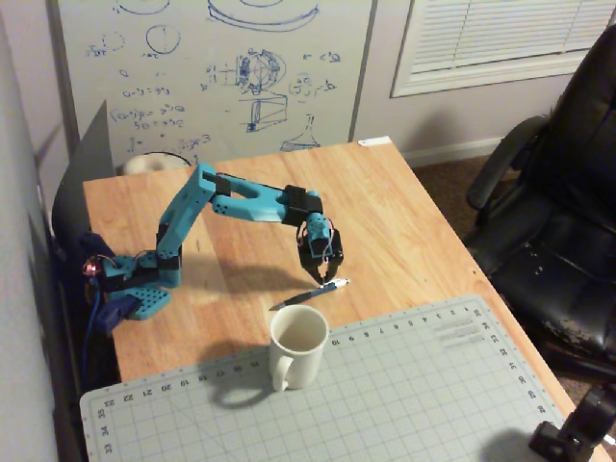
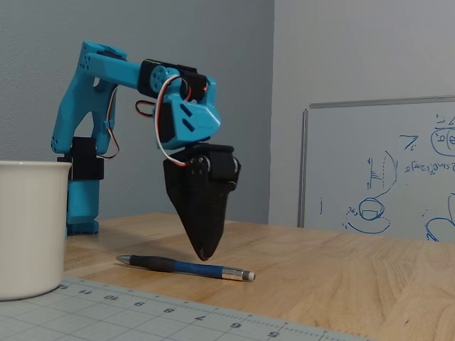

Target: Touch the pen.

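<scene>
Tool (image 2: 205, 254) tip just above the pen (image 2: 186, 267), fingers together.

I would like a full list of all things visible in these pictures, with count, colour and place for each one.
pen: one, dark blue-black with silvery tip, lying on the wood just beyond the mat's far edge
mug: one, white, upright on the mat's far edge
cutting mat: one, grey-green with grid, near part of the table
table: one, light wood
whiteboard: one, white with blue drawings, behind the table
office chair: one, black, at the right in the high fixed view
window blinds: one set, white, on the back wall
arm: one, blue
gripper: one, black, shut, pointing down just over the pen
</scene>
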You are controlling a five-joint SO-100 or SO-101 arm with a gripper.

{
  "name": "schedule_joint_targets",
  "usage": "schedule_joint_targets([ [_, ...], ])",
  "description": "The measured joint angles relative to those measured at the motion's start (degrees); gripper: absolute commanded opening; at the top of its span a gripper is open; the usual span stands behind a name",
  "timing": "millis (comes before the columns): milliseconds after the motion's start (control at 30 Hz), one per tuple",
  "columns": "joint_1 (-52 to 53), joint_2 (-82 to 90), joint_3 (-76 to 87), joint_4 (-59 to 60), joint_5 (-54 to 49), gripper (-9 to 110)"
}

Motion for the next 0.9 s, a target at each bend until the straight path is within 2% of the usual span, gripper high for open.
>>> schedule_joint_targets([
  [900, 1.1, -2.6, 0.0, 0.0, 0.0, 1],
])
